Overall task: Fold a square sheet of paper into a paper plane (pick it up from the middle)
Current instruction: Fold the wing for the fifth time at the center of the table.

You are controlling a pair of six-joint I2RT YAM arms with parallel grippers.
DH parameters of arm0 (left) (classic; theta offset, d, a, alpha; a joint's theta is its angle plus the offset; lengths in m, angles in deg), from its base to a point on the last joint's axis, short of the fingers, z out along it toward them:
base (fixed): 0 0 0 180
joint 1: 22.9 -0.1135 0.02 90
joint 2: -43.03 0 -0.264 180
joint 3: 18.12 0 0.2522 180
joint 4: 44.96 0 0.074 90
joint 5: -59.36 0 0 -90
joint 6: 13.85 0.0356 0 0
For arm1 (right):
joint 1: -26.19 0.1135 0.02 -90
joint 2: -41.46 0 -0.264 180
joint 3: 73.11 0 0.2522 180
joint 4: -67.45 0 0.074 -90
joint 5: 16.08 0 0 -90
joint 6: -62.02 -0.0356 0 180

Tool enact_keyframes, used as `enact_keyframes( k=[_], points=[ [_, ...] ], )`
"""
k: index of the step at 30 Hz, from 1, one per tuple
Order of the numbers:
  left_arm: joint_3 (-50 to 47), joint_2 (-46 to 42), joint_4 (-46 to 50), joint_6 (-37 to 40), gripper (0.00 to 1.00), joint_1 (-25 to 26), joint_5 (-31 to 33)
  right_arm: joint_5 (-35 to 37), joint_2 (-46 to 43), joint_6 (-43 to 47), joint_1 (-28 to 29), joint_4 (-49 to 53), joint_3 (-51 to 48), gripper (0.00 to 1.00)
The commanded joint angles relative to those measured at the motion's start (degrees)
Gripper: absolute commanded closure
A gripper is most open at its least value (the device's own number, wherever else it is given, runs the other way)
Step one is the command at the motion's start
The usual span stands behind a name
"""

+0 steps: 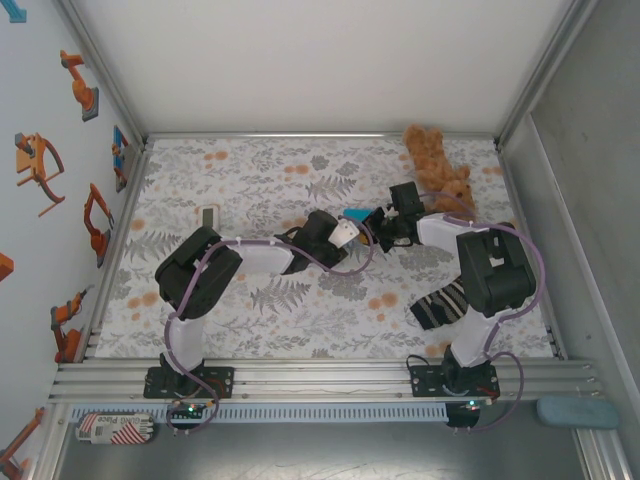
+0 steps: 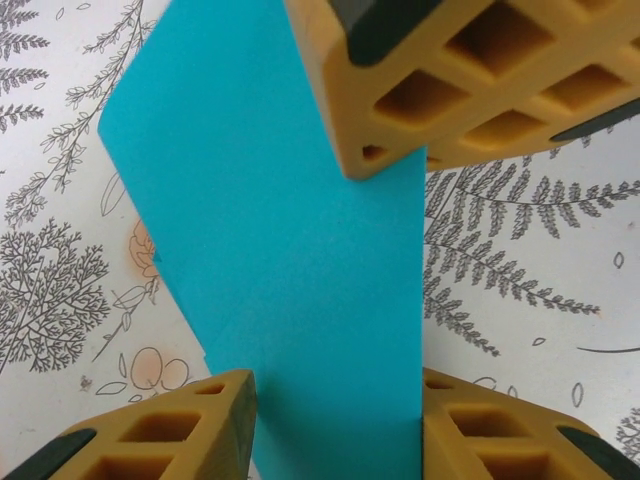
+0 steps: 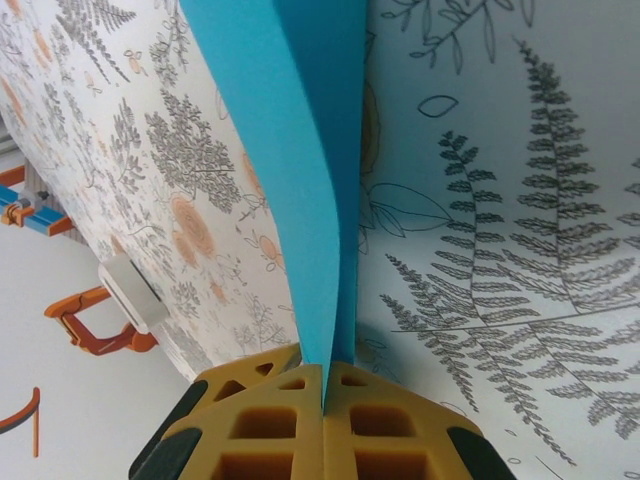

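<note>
The square sheet of paper (image 1: 357,214) is bright cyan-blue, folded into a narrow strip and held up over the middle of the table between the two arms. My right gripper (image 3: 325,378) is shut on one end of it, and the folded layers (image 3: 300,150) rise from between its fingertips. In the left wrist view the same yellow fingers (image 2: 470,80) show at the top. My left gripper (image 2: 335,405) straddles the paper (image 2: 290,230). Its jaws stand apart with the flat face between them, and the paper's right edge lies against the right finger (image 2: 500,430). No dart shape is visible.
A brown teddy bear (image 1: 435,160) lies at the back right, close behind the right arm. A dark striped cloth (image 1: 440,305) lies near the right arm's base. A small white block (image 1: 209,217) sits at the left. Metal frame walls bound the floral table (image 1: 300,310).
</note>
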Motion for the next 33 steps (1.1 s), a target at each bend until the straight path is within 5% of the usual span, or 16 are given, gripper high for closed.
enact_keyframes(
  k=[1,13,25,33],
  points=[
    [-0.73,-1.15,-1.29,1.32,0.59,0.65,0.66,-0.22,0.32,1.32,-0.52,2.49,1.77,1.0],
    [-1.52,-0.06,-2.3,1.59,0.73,1.29,1.68,-0.2,0.4,1.78,-0.41,3.74,2.38,1.0],
    [-1.89,1.58,-1.73,0.05,0.81,1.27,-0.76,2.4,-0.53,4.31,-1.94,8.48,3.91,0.59],
    [-1.53,1.72,0.45,-2.2,0.82,0.71,-5.1,6.55,-3.41,8.68,-4.72,13.32,5.48,0.55]
  ],
)
